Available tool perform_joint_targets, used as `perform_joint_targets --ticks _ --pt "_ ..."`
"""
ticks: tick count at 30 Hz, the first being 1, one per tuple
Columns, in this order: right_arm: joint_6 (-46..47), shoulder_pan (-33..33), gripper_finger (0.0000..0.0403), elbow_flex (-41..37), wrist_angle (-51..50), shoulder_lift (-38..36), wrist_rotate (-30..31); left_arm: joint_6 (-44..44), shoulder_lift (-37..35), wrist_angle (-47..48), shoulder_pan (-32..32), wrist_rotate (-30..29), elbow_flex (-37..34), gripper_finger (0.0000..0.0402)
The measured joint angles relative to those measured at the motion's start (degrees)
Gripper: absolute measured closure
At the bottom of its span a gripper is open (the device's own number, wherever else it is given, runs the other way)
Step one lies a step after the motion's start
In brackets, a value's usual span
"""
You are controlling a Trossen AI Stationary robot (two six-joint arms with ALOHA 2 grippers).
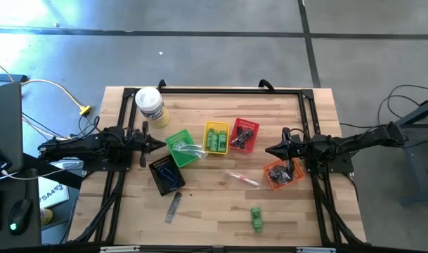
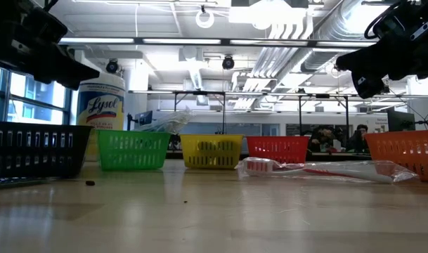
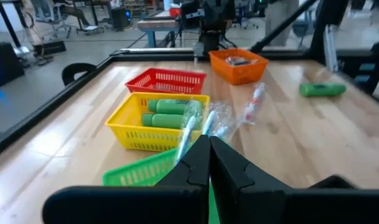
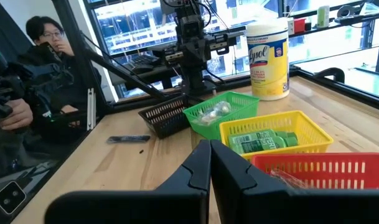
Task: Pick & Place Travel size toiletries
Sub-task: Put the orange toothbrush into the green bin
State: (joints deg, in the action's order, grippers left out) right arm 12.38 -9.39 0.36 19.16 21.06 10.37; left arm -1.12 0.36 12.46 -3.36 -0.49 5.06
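Judging from how things lie, the sorting looks well advanced but not finished. The yellow basket (image 1: 216,137) already holds bright green mini bottles (image 3: 170,112), the green basket (image 1: 181,149) holds clear wrapped pieces (image 4: 213,112), the red basket (image 1: 244,135) and the orange basket (image 1: 282,173) each hold small dark items, and the black basket (image 1: 166,173) has something dark blue in it, too small to identify.

Three toiletries lie loose on the wooden table (image 1: 221,211): a wrapped toothbrush (image 1: 241,178) between the baskets and the table's near edge, a green mini bottle (image 1: 256,218) nearer that edge and well apart from every basket, and a dark comb-like piece (image 1: 173,206) just on the near side of the black basket. A tiny dark speck shows beside it; what it is cannot be told.

Neither arm is carrying anything. The left gripper (image 3: 209,163) hangs above the table beside the green basket, its two fingers pressed together on nothing. The right gripper (image 4: 210,163) hovers beside the orange basket, its fingers likewise together and empty. A Lysol wipes canister (image 1: 150,105) stands at the far left corner, and a seated person (image 4: 49,46) shows beyond the table.

What seems left is picking up the three loose items, each into a basket.
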Motion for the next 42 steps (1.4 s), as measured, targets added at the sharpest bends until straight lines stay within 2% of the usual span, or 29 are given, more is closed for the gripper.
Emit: perform_joint_targets --ticks 3,11,19,29,34,42 --pt "0.0 0.0 0.0401 0.0 0.0 0.0 0.0 2.9 0.0 -1.5 0.0 0.2 -0.1 0.0401" --pt "0.0 0.0 0.0401 0.0 2.0 0.3 0.0 2.9 0.4 -2.0 0.0 0.2 -0.1 0.0401" --pt "0.0 0.0 0.0401 0.0 3.8 4.7 0.1 2.6 0.4 -2.0 0.0 0.0 -0.1 0.0401" --pt "-1.7 0.0 0.0401 0.5 11.3 12.2 0.2 1.0 0.4 -2.0 0.0 -0.1 -0.1 0.0401" --pt "1.1 0.0 0.0401 6.9 8.6 17.2 -0.3 1.0 0.4 -2.4 0.0 -0.2 -0.1 0.0401" --pt "-0.2 -1.0 0.0401 26.9 -14.3 31.0 -2.4 1.0 0.4 -2.9 0.0 -0.2 -0.1 0.0401"
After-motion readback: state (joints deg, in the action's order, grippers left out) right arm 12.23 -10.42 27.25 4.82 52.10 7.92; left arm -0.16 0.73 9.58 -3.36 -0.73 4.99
